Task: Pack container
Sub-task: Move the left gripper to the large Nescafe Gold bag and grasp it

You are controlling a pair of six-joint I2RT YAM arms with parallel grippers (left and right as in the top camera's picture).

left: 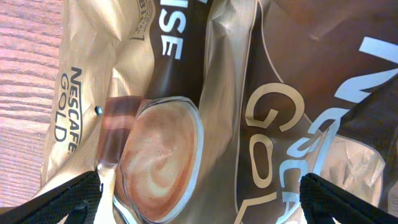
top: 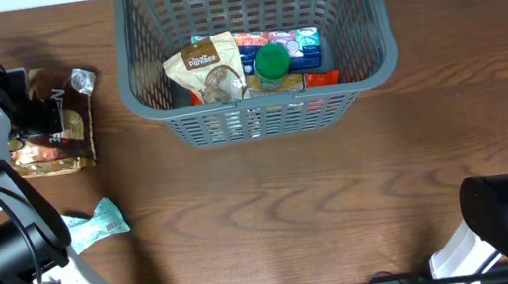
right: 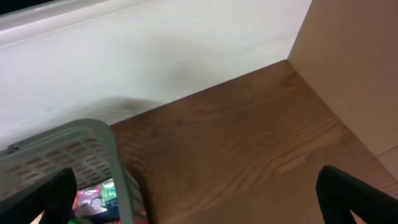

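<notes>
Foil coffee packet (top: 53, 125) lies on the desk (top: 290, 187) beneath the left gripper (left: 199, 186), jaws released. The pickup seems pending: clench, then carry into the container (top: 260, 116). Right gripper (right: 199, 193) hangs released, empty.

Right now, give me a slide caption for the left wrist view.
Open left pincer poised over a Nescafe Gold coffee packet on the wooden table.

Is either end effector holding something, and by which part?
Nothing is held: the left end effector is open over the coffee bag, the right end effector open.
</notes>
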